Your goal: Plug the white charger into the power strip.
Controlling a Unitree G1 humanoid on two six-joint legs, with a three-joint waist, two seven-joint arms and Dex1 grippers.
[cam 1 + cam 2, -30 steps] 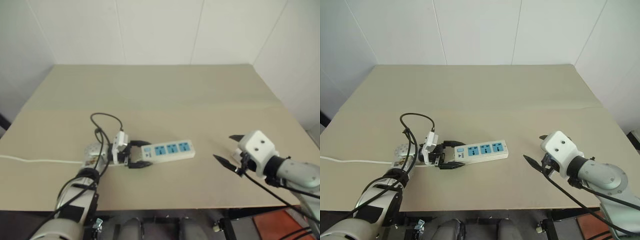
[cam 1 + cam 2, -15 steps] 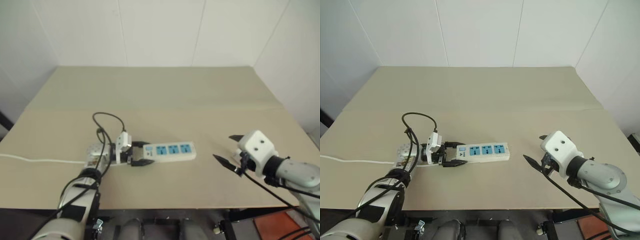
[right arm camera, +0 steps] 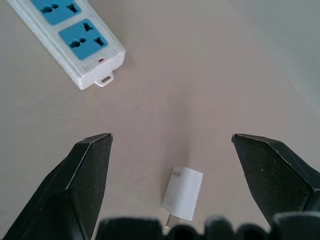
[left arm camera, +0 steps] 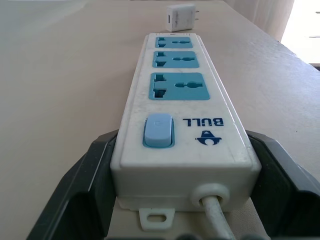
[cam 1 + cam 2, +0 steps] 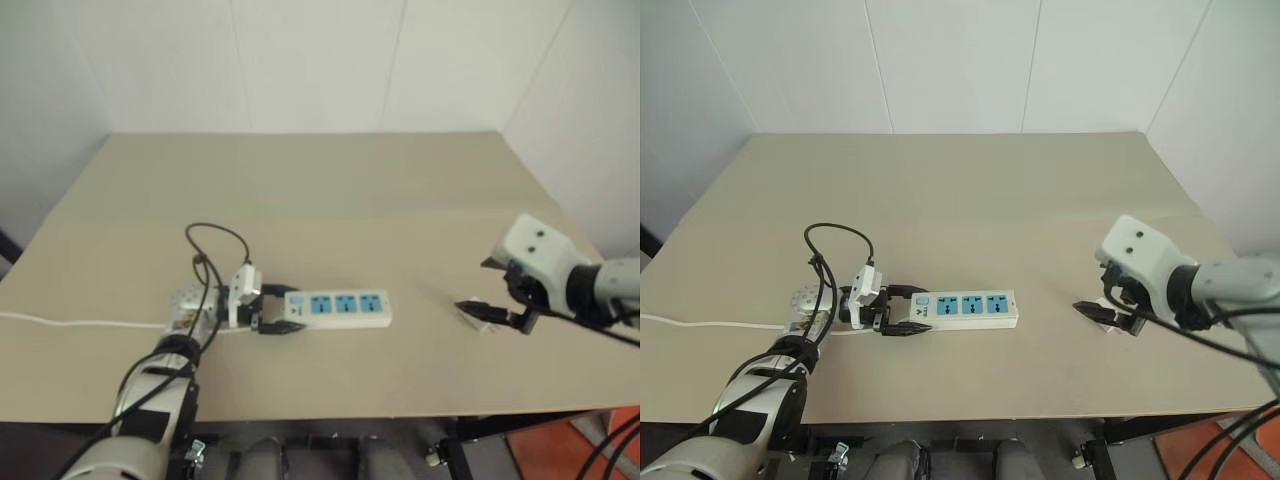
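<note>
On the left, the strip (image 5: 962, 308) is held at its switch end by the left gripper (image 5: 902, 312), with 1 black finger pressed on each long side, as the left wrist view shows. The strip lies flat on the table (image 5: 960, 190), and its 3 blue sockets face up. This hold should be kept firm, so that the strip is not pushed away when the plug goes in. Well apart from the strip, on the right, the charger (image 3: 183, 192) lies on its side on the table. It is not held by anything. The right gripper (image 5: 1102, 314) hangs just above it with its fingers spread wide, 1 on each side of the little white block. The step in hand looks like the pick-up. To do it well, the gripper should be lowered straight down until the fingers sit beside the flat sides of the charger, not on the metal pins. It should be closed slowly, because a small light block can be knocked away or turned. The pins should be left free to point down at a socket.
</note>
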